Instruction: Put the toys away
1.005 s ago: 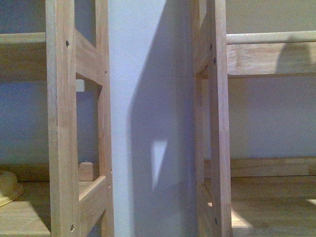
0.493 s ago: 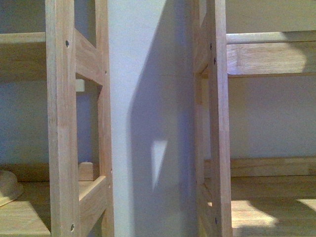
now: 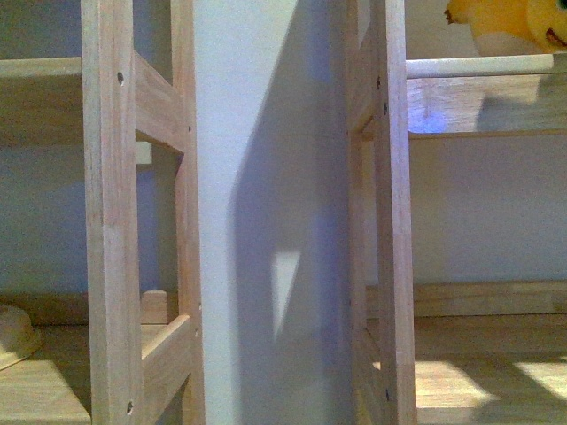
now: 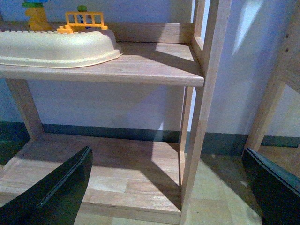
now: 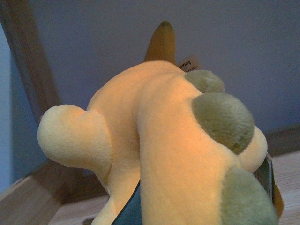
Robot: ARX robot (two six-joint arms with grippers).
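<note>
Pale wood frames everything ahead: two open shelving units (image 3: 111, 212) stand left and right of a bare white wall (image 3: 257, 177), their posts squared and their grain smooth. What's new is up at the far right, where the orange-yellow plush (image 3: 509, 25) has just risen into sight above the upper right shelf (image 3: 483, 102), which was empty half a second ago. I judge that shelf its destination. My right gripper (image 5: 129, 213) is closed around the soft, rounded, felt-patched toy. My left gripper (image 4: 164, 187) hangs wide open and empty near the low left shelf, where a smooth cream tub (image 4: 56, 47) and small yellow blocks (image 4: 84, 21) sit.
</note>
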